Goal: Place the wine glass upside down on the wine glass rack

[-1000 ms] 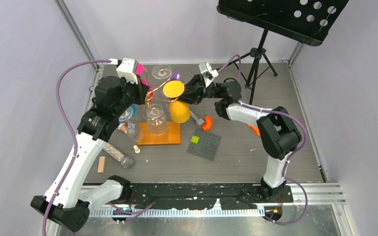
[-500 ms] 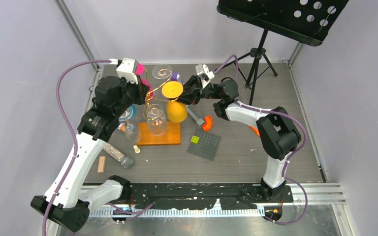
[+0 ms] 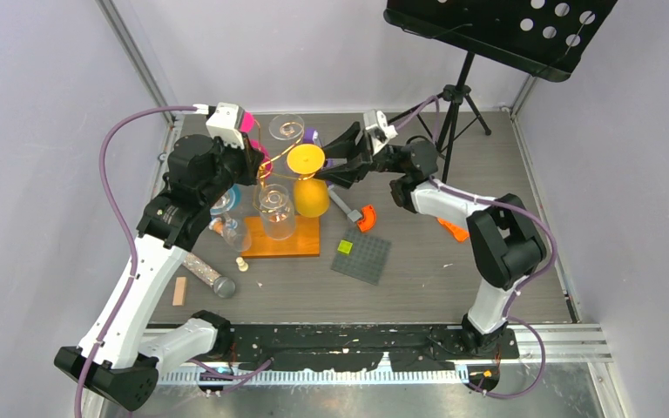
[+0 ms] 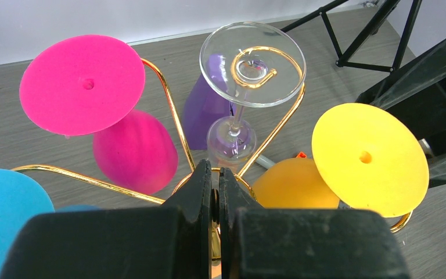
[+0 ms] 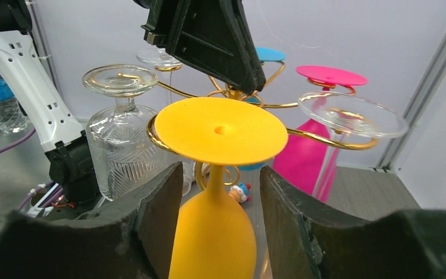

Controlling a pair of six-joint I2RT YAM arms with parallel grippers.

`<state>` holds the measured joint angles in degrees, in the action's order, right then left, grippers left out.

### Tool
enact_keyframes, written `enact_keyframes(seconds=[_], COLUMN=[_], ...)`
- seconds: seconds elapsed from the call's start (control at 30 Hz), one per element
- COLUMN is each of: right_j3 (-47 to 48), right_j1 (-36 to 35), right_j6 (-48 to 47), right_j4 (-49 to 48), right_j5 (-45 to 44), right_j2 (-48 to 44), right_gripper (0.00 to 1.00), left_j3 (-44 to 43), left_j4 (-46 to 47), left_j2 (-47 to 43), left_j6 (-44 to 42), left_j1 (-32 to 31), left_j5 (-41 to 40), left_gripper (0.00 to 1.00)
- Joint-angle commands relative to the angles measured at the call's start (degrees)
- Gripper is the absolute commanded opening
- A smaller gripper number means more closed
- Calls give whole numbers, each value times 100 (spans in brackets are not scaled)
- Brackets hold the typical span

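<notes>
while left fingers [image 4: 200, 187] seemingly pinch the rack [image 3: 300, 240], open right fingers [image 5: 158, 216] flank the glass [image 5: 220, 129].

The dark grey wood-grain table [image 3: 427, 292] carries the flat orange rectangular base of the wine glass rack [image 3: 300, 246]. Just right of it lies a dark grey studded square plate [image 3: 364, 259]. An orange curved piece [image 3: 367, 218] and an orange wedge-like piece [image 3: 454, 230] lie further right. A small wooden block [image 3: 179, 291], a glittery stick with a grey rounded end [image 3: 210, 276] and a small pale figure [image 3: 242, 263] lie at the left. The black tripod [image 3: 456, 115] stands at the far edge.
</notes>
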<state>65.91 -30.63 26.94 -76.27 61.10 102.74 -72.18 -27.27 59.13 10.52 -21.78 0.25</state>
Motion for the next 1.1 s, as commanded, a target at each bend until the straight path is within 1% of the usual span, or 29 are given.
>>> enact_keyframes(seconds=[0.0,0.2,0.27,0.33,0.37,0.4,0.43,0.47,0.5,0.53,0.57,0.6,0.7,0.87,0.97,1.0,1.03,1.07], right_j3=[-215,-819,-1030,-1197,-1281,-1308,-1337,-1340,-1350,-1351,-1374,-1385,-1480,-1685,-1774,-1779,-1764,-1697], right_j1=[206,514,611,676,674,658,643,621,616,617,614,614,612,611,611,611,611,607], right_j6=[-70,-349,-486,-762,-1139,-1358,-1830,-2056,-2427,-2684,-2786,-2886,-2823,-2223,-2022,-1944,-1895,-1868], right_j4=[-337,-80,70,516,1064,1379,2088,2405,2960,3175,3556,3662,4030,4252,4502,4668,4798,5144], right_j5=[-19,-177,-419,-757,-920,-1321,-1527,-2011,-2250,-2638,-2849,-3223,-3797,-4643,-5081,-5156,-5320,-5434], right_j2=[-486,-828,-996,-1270,-1386,-1638,-1768,-2028,-2143,-2339,-2435,-2603,-2874,-3247,-3442,-3483,-3553,-3582], right_gripper=[59,62,62,63,64,65,66,67,68,68,68,69,69,70,70,69,69,69], left_j3=[-72,-192,-216,-239,-260,-272,-297,-315,-342,-367,-404,-441,-591,-990,-1272,-1357,-1446,-1477], left_j4=[-88,-120,-123,-135,-124,-125,-129,-121,-117,-109,-98,-95,-102,-64,-78,-77,-68,-50], left_j2=[90,93,92,96,100,104,100,98,101,92,99,108,144,255,303,302,275,237], left_j6=[-44,-110,-130,-159,-164,-178,-188,-195,-210,-232,-241,-263,-332,-455,-542,-588,-647,-689], left_j1=[16,16,16,16,16,16,16,16,16,16,16,16,24,26,25,31,31,32], left_j5=[-152,-208,-218,-229,-237,-245,-249,-260,-256,-262,-281,-315,-389,-482,-589,-633,-720,-822], left_gripper=[0,0,2,4,6,7,9,12,14,17,19,21,29,38,47,51,62,71])
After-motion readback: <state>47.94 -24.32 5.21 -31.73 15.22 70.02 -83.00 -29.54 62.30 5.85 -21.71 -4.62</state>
